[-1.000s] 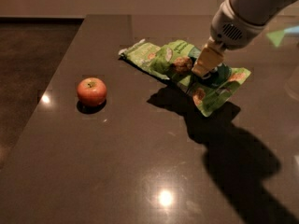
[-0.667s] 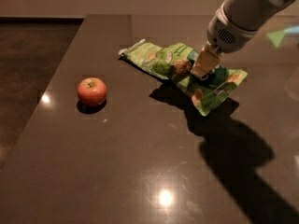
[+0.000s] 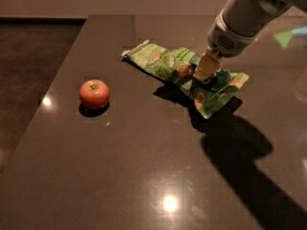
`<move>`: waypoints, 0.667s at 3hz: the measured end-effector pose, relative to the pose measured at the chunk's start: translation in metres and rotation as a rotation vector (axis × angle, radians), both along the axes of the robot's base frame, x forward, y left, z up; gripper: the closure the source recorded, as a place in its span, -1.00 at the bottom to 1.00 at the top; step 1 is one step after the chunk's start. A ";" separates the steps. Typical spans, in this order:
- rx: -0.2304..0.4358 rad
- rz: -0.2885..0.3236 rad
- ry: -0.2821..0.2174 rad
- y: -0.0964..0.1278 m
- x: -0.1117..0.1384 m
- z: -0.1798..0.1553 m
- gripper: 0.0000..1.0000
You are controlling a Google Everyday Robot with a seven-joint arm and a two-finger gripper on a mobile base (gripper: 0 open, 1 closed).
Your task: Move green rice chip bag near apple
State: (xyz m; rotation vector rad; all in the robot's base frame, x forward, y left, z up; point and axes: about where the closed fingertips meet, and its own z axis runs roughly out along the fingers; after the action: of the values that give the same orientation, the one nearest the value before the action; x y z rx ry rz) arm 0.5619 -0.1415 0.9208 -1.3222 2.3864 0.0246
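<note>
**End effector opening at green rice chip bag, well right of apple**

At middle left of the frame, on the dark glossy counter: the apple, red-orange, upright with stem up, touching nothing else. Further right, past a bare stretch of counter, in the upper middle: the green rice chip bag, crinkled, stretched slantwise from upper left to lower right, well apart from the apple. Left end low on the counter; right end raised a little above a dark shadow. On the bag's right-middle part: the end effector, tan fingers opening at the bag's film. Above it, reaching in from the upper right corner: pale grey arm. At lower right: the arm's broad shadow across the counter.
</note>
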 end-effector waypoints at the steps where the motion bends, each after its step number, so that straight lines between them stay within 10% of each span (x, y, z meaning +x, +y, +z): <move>1: 0.015 0.026 0.005 0.006 -0.003 -0.003 -0.22; 2: 0.013 0.026 0.004 0.006 -0.003 -0.002 -0.69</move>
State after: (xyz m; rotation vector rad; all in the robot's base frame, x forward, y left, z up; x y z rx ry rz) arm 0.5584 -0.1353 0.9186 -1.3479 2.3688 0.0504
